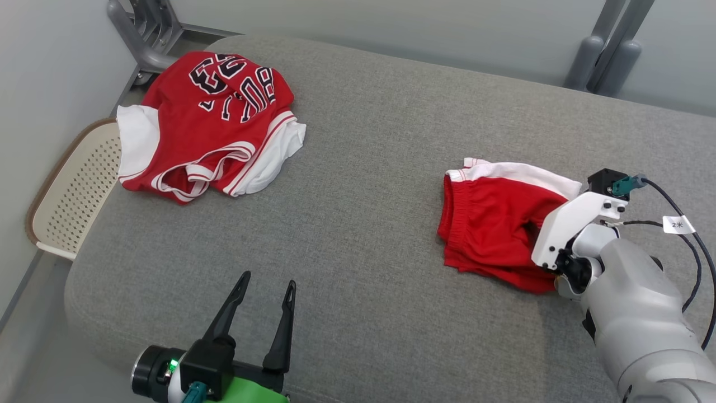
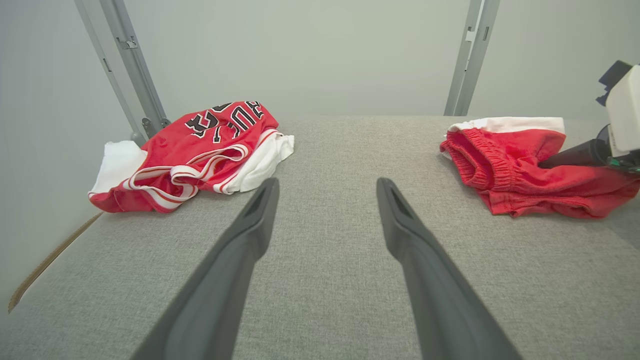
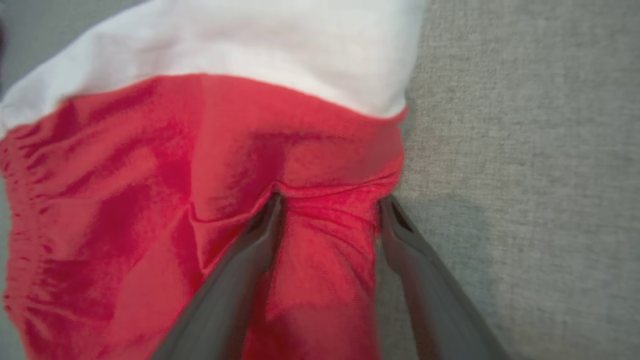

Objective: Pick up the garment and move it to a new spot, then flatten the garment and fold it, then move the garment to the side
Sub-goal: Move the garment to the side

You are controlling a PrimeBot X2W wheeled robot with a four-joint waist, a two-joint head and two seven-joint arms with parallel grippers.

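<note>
The garment, red shorts point(image 1: 492, 224) with a white band, lies crumpled on the right side of the grey padded surface point(image 1: 363, 196). My right gripper point(image 3: 330, 200) is down on the shorts point(image 3: 150, 200), open, with its two fingertips pressed into the cloth and a ridge of red fabric between them. In the left wrist view one dark finger of it rests on the shorts point(image 2: 505, 165). The white wrist mount hides those fingers in the head view. My left gripper point(image 1: 267, 280) hovers open with nothing in it over the near edge, seen likewise in its own wrist view point(image 2: 327, 185).
A second garment, a red and white jersey point(image 1: 212, 123) with dark lettering, lies bunched at the far left point(image 2: 200, 150). A beige perforated basket point(image 1: 72, 190) stands off the left edge. Grey metal frame legs point(image 1: 145, 33) rise behind the surface. Cables point(image 1: 693, 240) trail from my right wrist.
</note>
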